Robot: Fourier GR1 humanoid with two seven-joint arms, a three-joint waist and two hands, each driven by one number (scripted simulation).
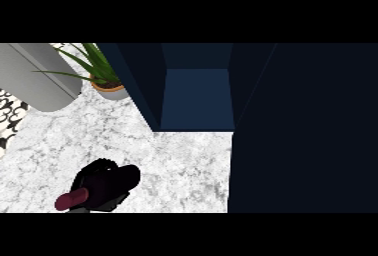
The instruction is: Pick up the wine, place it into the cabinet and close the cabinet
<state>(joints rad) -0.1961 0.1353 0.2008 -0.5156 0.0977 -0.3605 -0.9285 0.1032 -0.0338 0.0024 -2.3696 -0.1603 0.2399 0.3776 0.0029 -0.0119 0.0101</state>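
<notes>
At the lower left of the frame, the left hand [109, 181] had its fingers curled round the wine [71, 200] (its dark red end showed, jutting toward the lower left), over the marble counter [184, 165]. The open cabinet [196, 97] stood at upper centre, with a potted plant [103, 75] to its left.

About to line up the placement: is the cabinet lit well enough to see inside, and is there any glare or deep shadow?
Head view: the cabinet interior reads mid-blue, its walls darker; the panel at right is near-black, no detail; the black left hand blends with the wine, only its maroon end stands out; no glare on the counter.
</notes>
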